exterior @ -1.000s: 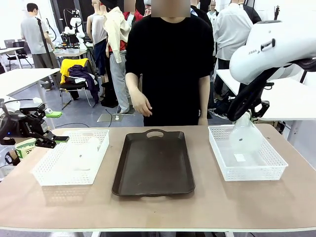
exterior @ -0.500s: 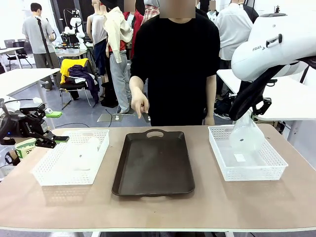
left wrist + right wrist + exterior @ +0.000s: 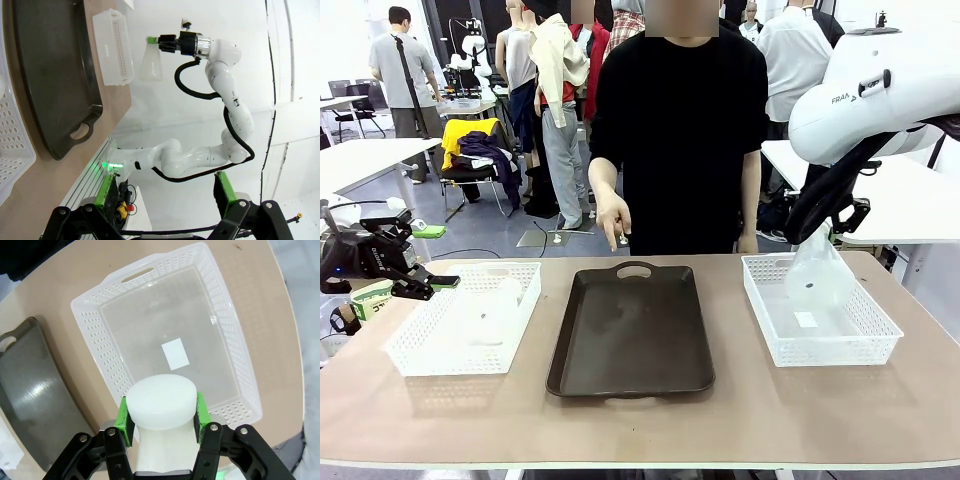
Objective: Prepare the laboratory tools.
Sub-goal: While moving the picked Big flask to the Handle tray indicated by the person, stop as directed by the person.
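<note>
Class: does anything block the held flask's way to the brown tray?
Nothing visible: the frosted-white conical flask in the right hand hangs over the white mesh basket; the dark brown rectangular tray lies bare.

Right arm: glossy white rounded shells, showing dark "FRAN" lettering. Black cable looping along forearm. Silver ring sitting behind black wrist. Green light glowing at base.
Right gripper: black linkage fingers wearing green pads, 4 silver screws showing at joints.
Left gripper: black frame carrying 2 green pads, thin black wire trailing below.
Person wearing black short-sleeved T-shirt.
</note>
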{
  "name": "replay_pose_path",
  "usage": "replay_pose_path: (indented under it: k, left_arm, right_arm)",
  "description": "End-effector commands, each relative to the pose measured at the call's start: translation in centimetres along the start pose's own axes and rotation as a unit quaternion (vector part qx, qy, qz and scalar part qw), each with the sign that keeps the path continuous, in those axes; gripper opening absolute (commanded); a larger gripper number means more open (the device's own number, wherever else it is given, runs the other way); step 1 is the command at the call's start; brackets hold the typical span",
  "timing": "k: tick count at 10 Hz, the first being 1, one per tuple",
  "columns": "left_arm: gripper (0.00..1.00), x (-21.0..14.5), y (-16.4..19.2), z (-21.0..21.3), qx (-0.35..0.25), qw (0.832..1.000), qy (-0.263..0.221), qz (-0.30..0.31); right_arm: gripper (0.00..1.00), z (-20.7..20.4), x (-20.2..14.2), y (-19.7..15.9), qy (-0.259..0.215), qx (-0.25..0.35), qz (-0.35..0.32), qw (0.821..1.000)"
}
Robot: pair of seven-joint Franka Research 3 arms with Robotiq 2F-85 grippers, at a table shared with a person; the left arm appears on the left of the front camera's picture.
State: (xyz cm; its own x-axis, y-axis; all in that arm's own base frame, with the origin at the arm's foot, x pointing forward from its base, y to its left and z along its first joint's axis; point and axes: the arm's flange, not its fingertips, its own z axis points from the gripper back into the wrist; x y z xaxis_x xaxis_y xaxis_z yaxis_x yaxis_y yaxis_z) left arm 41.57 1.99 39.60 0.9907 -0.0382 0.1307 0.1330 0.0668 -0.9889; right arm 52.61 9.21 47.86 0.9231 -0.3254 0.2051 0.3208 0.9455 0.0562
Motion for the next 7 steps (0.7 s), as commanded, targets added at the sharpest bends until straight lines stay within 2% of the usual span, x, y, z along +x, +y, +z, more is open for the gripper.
replay_pose_path:
  k: [1,5,7]
  left_arm:
    - [1.00,0.0,-0.2,0.1,0.007,1.000,0.000,0.003]
    - [1.00,0.0,-0.2,0.1,0.007,1.000,0.000,0.003]
    - [1.00,0.0,-0.2,0.1,0.007,1.000,0.000,0.003]
  right_arm:
    - [0.00,0.1,0.2,0.2,0.001,0.002,-0.001,1.000]
    - [0.00,0.0,0.0,0.0,0.000,0.000,0.000,1.000]
    - [0.00,1.5,0.0,3.7,-0.015,0.015,0.093,0.995]
